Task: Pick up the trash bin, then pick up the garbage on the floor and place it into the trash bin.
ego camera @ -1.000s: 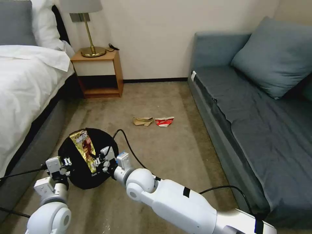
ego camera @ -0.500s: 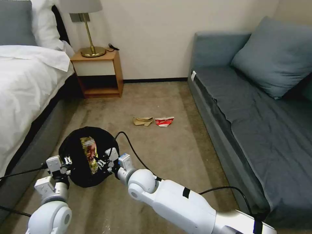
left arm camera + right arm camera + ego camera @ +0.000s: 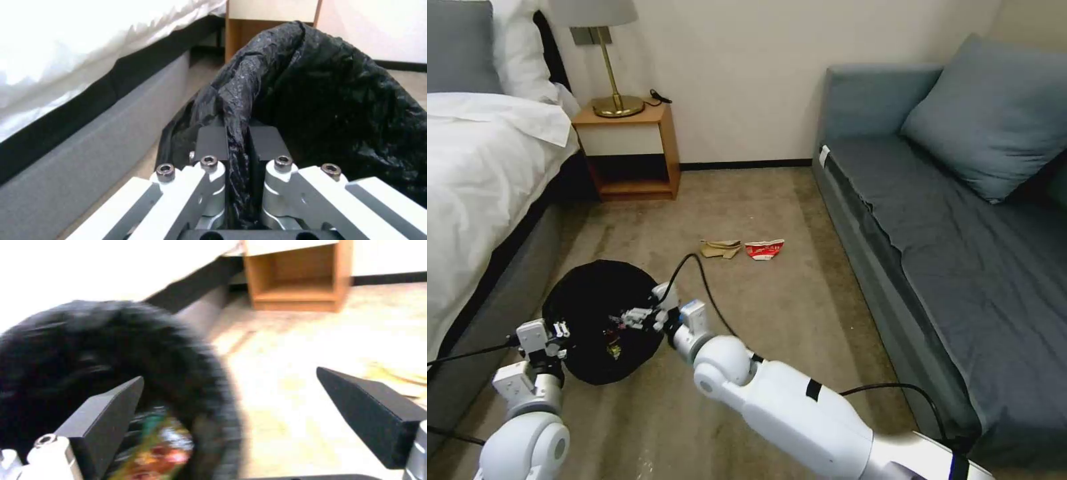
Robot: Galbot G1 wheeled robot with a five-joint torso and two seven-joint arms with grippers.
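The trash bin (image 3: 587, 300), lined with a black bag, hangs just over the carpet at the lower left. My left gripper (image 3: 559, 331) is shut on its left rim; in the left wrist view the black pads (image 3: 212, 143) pinch the bag's fold (image 3: 238, 110). My right gripper (image 3: 630, 318) hovers open over the bin's right rim, nothing between its fingers (image 3: 106, 420). The yellow-red snack wrapper (image 3: 613, 347) lies inside the bin (image 3: 89, 350), seen as the wrapper (image 3: 155, 446) below the jaws. Crumpled brown paper (image 3: 720, 248) and a crushed red-white cup (image 3: 764, 249) lie on the floor farther ahead.
A bed (image 3: 480, 173) runs along the left, close to the bin. A wooden nightstand (image 3: 627, 147) with a brass lamp stands at the back wall. A blue-grey sofa (image 3: 947, 220) lines the right. Open carpet (image 3: 774, 313) lies between.
The snack wrapper has left my right gripper and dropped into the bin. The right gripper drew back toward the bin's right rim. The left gripper keeps its hold.
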